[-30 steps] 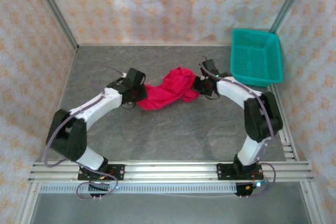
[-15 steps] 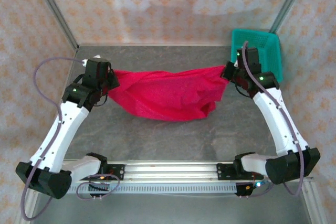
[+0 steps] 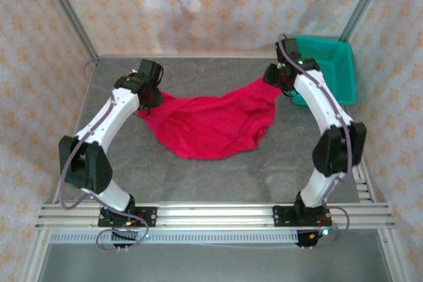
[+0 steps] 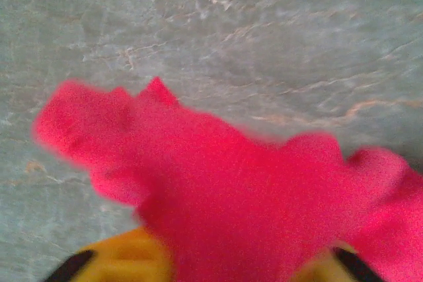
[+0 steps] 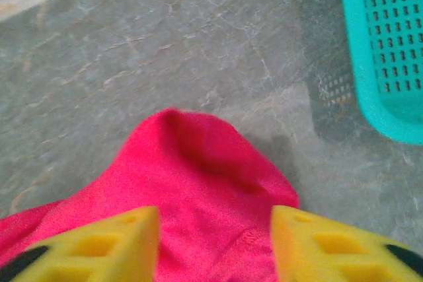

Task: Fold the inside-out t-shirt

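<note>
Grey marbled stone-look covers your desk (image 3: 218, 176), closed in by pale patterned walls (image 3: 198, 11). At its far right corner sits the teal mesh basket (image 3: 330, 70) — take that as your marker.

The inside-out t-shirt (image 3: 211, 127) hangs as a crimson swag to the left of the basket. One end is raised just beside the basket's left side. The other is raised well apart from the basket, over toward the left wall. The belly droops low between them. Whether that lowest fold rests on the desk you cannot tell.

Your right jaws, just beside the basket, are opening at the shirt's nearer end. In the right wrist view the yellow fingers (image 5: 99, 242) stand a little apart with bunched red cloth packing the gap, and the basket's edge shows at upper right.

Your left jaws, at the end far from the basket, are opening at the other end — the left wrist view shows red cloth wedged between the fingers (image 4: 125, 259) and spilling forward above the desk.
</note>
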{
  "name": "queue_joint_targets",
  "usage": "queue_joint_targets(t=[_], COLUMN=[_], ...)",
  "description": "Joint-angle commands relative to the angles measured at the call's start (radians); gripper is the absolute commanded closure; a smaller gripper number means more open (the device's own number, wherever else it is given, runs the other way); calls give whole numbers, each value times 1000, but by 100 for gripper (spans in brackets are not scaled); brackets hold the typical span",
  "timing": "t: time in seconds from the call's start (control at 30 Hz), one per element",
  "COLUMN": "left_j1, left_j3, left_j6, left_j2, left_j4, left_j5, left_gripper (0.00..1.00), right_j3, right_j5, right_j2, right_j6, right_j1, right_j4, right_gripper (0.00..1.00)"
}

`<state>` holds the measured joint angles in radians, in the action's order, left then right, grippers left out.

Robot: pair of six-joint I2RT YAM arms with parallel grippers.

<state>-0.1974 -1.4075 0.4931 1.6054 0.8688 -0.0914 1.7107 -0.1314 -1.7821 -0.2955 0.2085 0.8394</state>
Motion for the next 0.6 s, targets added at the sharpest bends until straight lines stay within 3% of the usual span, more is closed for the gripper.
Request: queue_joint_targets(t=[0.0, 0.07, 0.23, 0.4, 0.57], left_j1=[26, 27, 36, 50, 50], left_j3=[-43, -19, 10, 0, 143], left_j6=[3, 3, -7, 3, 35], left_j2=[-17, -50, -58, 43, 57], left_j4=[95, 75, 30, 21, -92], left_j5=[-51, -42, 56, 183, 287], left_gripper=[39, 33, 32, 37, 39], right_j3=[59, 13, -84, -101, -118], right_j5=[20, 8, -2, 0, 7], right_j2=[-27, -12, -7, -63, -109], right_j6=[-5, -9, -23, -36, -40], right_j1=[-3, 0, 2, 0, -3], right_j4=[99, 63, -7, -25, -41], right_gripper=[41, 40, 40, 40, 40])
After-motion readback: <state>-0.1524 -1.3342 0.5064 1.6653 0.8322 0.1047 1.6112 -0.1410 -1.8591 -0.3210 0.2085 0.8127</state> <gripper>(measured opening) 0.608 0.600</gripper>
